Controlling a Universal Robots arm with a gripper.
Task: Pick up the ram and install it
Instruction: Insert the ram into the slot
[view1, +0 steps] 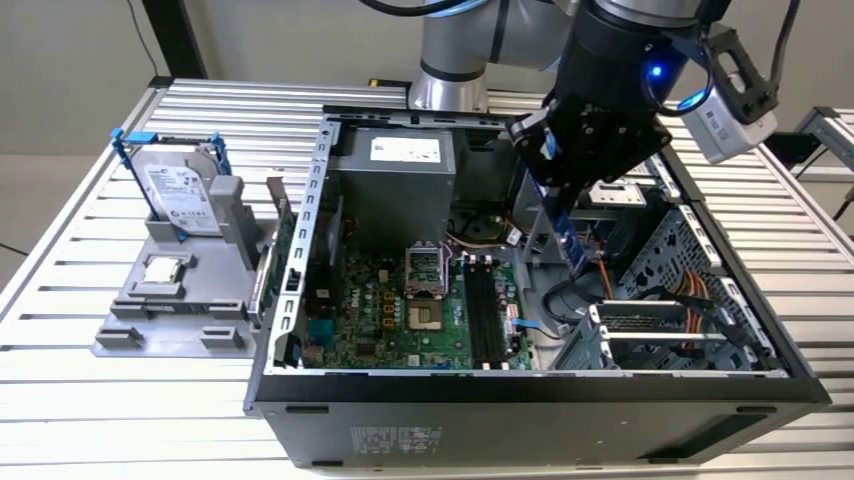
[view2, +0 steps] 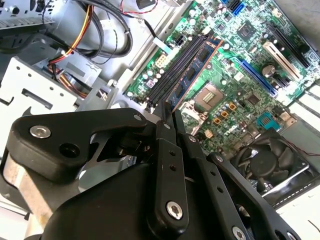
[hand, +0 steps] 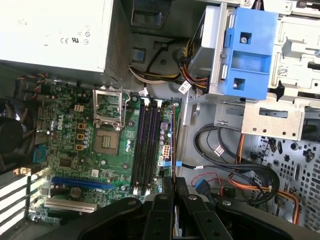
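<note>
One black two-fingered gripper (view1: 571, 225) hangs over the open dark-grey desktop computer case (view1: 534, 400) you see in the exterior view, and its fingers are closed on the ram (view1: 574, 240), a long, narrow, flat blue circuit-board stick that hangs edge-down from the fingertips. You can check the grip in the second wrist view, where the gripper (view2: 169, 114) pinches the ram (view2: 192, 70) near its middle and the stick runs out over the board with its row of dark chips facing the camera. In the first wrist view the ram (hand: 173, 145) appears edge-on as a thin line just beside the long black memory slots (hand: 146, 145) on the green motherboard (hand: 65, 145), above them and not seated. You will find the empty silver processor socket (hand: 107, 125) near those slots, and a blue plastic drive-bay latch (hand: 249, 55) well apart from the gripper.
</note>
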